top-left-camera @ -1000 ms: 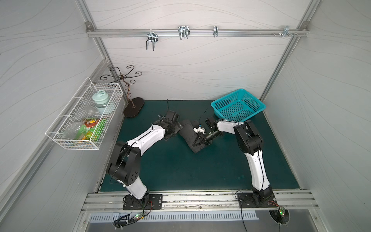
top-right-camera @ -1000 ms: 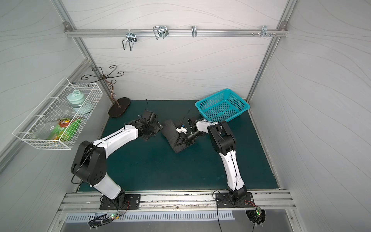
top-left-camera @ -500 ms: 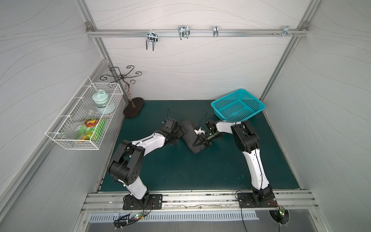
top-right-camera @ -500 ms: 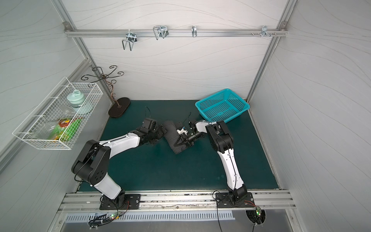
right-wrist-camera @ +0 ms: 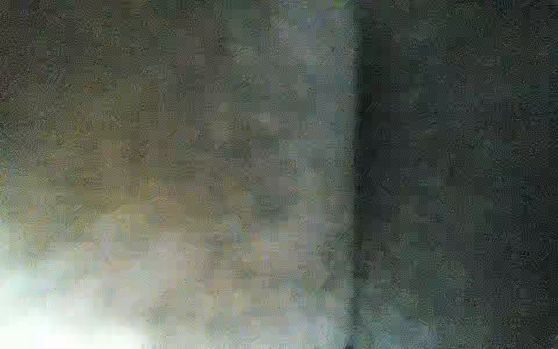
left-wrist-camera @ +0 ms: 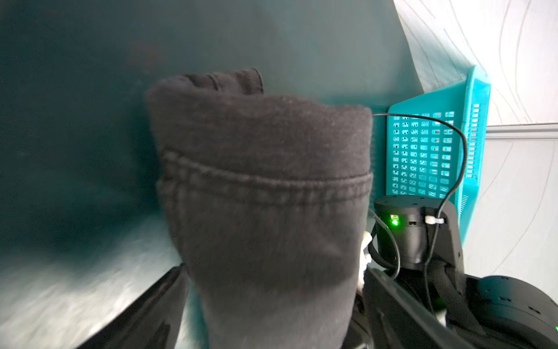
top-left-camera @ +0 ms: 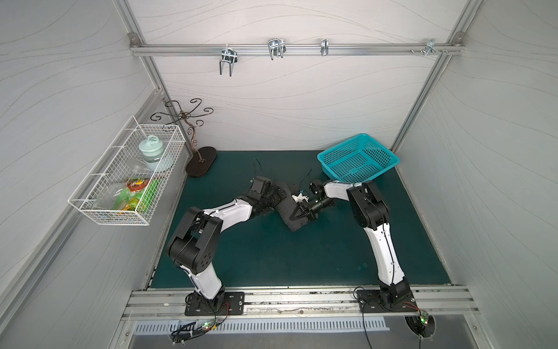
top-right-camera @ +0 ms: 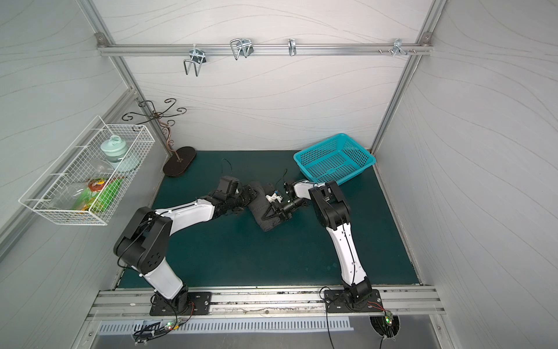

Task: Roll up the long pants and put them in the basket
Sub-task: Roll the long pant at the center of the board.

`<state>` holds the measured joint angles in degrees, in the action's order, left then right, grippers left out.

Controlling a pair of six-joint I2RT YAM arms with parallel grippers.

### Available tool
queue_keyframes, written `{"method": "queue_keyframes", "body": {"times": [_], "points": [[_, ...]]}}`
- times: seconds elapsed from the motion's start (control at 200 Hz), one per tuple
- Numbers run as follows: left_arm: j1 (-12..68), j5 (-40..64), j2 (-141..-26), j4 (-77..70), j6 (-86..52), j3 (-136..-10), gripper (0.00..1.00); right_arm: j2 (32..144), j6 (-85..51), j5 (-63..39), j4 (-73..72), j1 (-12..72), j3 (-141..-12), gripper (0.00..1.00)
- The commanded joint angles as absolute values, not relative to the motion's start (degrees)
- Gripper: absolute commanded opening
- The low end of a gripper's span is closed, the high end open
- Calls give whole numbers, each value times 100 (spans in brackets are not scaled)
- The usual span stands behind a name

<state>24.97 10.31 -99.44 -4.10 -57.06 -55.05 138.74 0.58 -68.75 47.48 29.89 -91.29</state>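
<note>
While I am watching both top views, the long pants (top-left-camera: 290, 220) (top-right-camera: 265, 220) are lying as a short thick roll on the green mat (top-left-camera: 271, 256), in its back half and about midway between its left and right edges. The roll is resting slantwise, with one end pointing to the back edge and the other end to the front.

I am seeing the left gripper (top-left-camera: 276, 196) (top-right-camera: 248, 194) at the back end of the roll, coming from the left side with the arm low over the mat. In the left wrist view its jaws are standing wide, and the rolled pants (left-wrist-camera: 265, 187) are filling the gap between the two black fingers (left-wrist-camera: 145, 311). A stitched seam is running across the cloth there. Whether the fingers are pressing the cloth or only standing beside it, I cannot tell.

The right gripper (top-left-camera: 299, 213) (top-right-camera: 270, 213) is reaching from the right side and is sitting on the front half of the roll, touching the cloth. Its fingers are standing rather narrow, but I cannot tell if they are clamping a fold or only lying on it. The right wrist view is giving only a dark blur.

A teal basket (top-left-camera: 356, 164) (left-wrist-camera: 422, 151) is standing in the back right corner of the mat, apart from the roll.
</note>
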Motion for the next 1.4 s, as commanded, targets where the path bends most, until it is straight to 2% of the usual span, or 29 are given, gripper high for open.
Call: {"method": "queue_keyframes", "body": {"times": [0.0, 0.48, 0.65, 0.685, 0.705, 0.83, 1.106, 1.246, 1.396], "points": [[2530, 1329, -10381, -898, -5694, -5776, 93, 15196, -780, -4005, 5941, 3273, -8565, 0], [2553, 1476, -11503, -1206, -5625, -6147, 92, 15191, -586, -4053, 6247, 3181, -8735, 0], [2558, 1551, -11793, -1299, -5568, -6366, 81, 15233, -556, -4043, 6293, 3189, -8696, 0], [2565, 1571, -11839, -1343, -5564, -6394, 76, 15248, -549, -4056, 6306, 3190, -8703, 0], [2561, 1583, -11867, -1366, -5563, -6404, 70, 15257, -534, -4060, 6312, 3190, -8709, 0], [2562, 1609, -12029, -1318, -5607, -6525, 0, 15292, -532, -4032, 6345, 3206, -8725, 0], [2582, 1256, -12065, -467, -5419, -6688, 0, 15284, -496, -4035, 6352, 3291, -8745, 0], [2610, 680, -11975, 607, -5083, -6967, 0, 15152, -525, -4000, 6270, 3348, -8712, 23], [2627, 289, -11944, 1357, -4883, -7120, 0, 14851, -611, -3803, 6171, 3372, -8674, 36]]}}
